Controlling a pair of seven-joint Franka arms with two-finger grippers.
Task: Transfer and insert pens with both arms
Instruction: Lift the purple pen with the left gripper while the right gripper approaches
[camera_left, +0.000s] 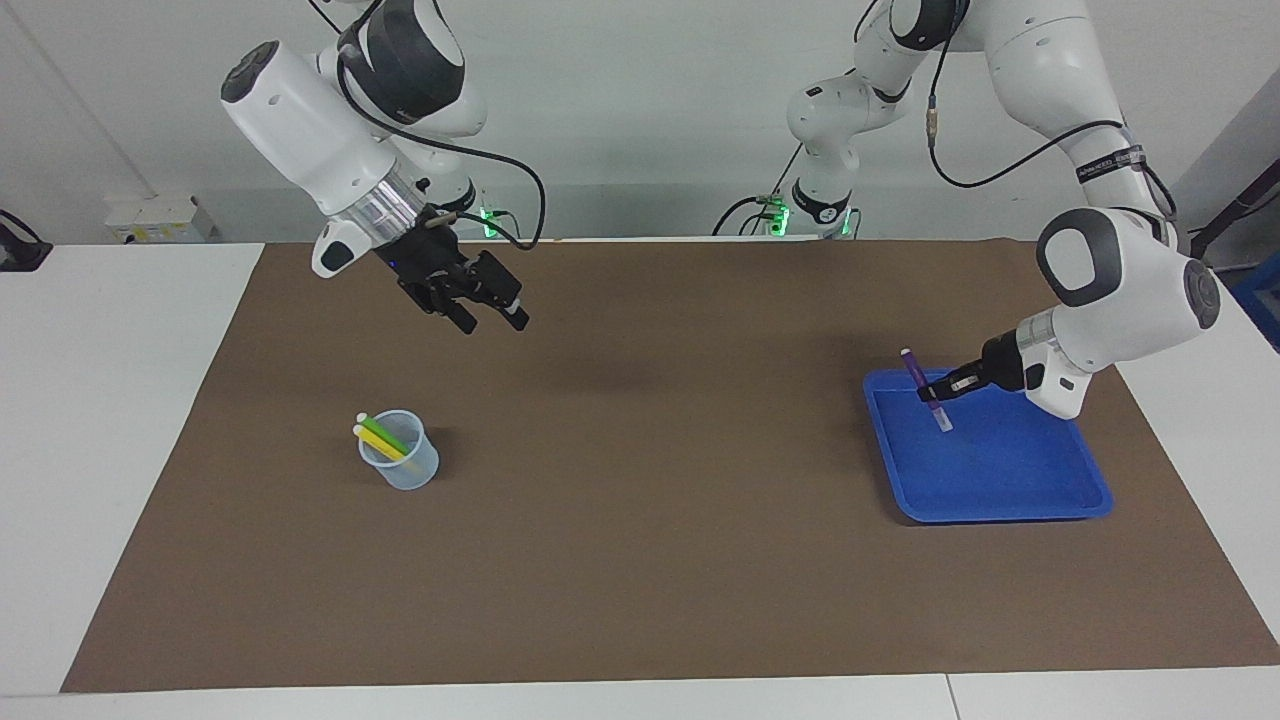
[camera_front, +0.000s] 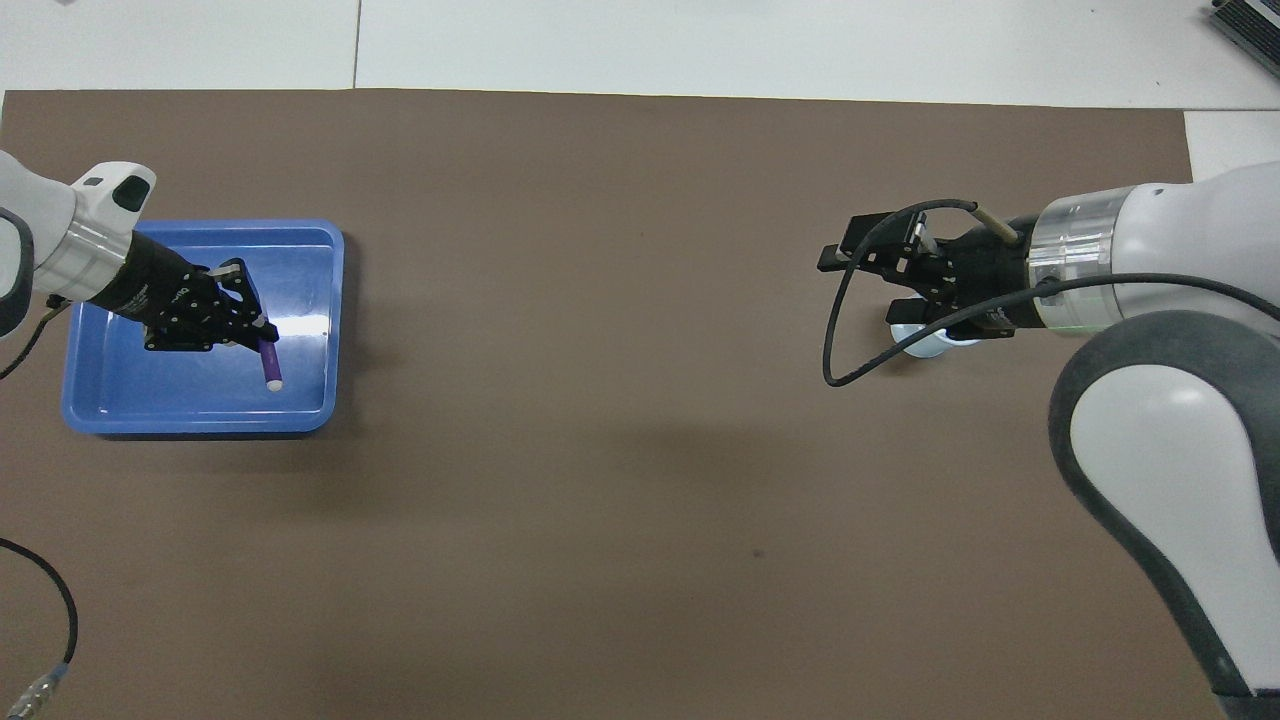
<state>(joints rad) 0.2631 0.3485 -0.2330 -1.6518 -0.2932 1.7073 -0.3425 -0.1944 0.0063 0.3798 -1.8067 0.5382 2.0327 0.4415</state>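
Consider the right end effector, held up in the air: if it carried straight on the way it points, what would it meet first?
Probably the bare brown mat toward the table's middle; the right end effector slants down past the cup, though depth is uncertain.

Purple pen (camera_left: 925, 391): you see it tilted, lifted over the tray.
Yellow pen (camera_left: 380, 445), green pen (camera_left: 384, 434): leaning in the cup.
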